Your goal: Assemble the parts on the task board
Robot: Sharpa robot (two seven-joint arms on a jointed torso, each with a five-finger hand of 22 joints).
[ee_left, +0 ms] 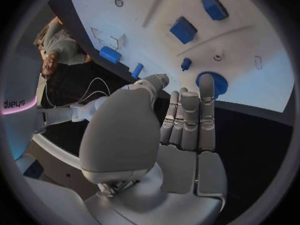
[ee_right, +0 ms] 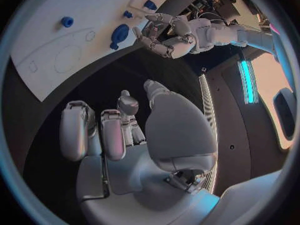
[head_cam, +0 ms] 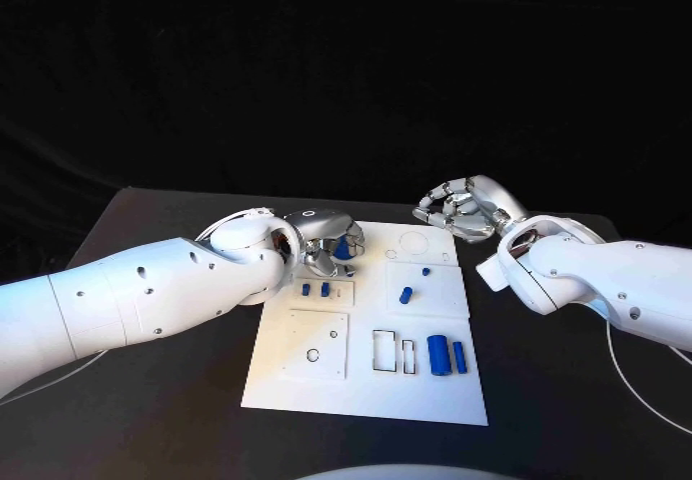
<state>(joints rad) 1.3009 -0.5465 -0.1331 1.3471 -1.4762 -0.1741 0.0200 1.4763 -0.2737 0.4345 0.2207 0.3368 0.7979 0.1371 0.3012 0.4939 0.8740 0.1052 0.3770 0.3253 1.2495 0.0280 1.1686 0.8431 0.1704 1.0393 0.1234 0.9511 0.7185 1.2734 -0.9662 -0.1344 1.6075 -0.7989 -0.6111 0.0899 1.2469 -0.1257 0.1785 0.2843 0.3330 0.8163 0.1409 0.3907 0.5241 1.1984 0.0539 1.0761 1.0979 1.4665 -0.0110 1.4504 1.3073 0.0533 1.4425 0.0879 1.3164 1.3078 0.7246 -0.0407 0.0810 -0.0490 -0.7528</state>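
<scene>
My left robot hand (head_cam: 326,243) hovers over the round blue part (ee_left: 211,83) at the task board's (head_cam: 368,395) far left corner, fingers apart, nothing gripped. Next: close on it. Right robot hand (head_cam: 459,209) waits open off the far edge.

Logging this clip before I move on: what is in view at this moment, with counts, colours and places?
task board: one, white, middle of the black table.
round part: one, blue, at the board's far left, by the left hand's fingertips.
small parts: four visible, blue, two left of the board's centre, two right of it.
block parts: two, blue, upright side by side near the board's right edge, nearer the robot.
table: one, black, under the board.
left hand: silver, over the board's far left corner, nothing seen in its grip.
right hand: silver, raised beyond the board's far right corner, fingers apart, holding nothing.
</scene>
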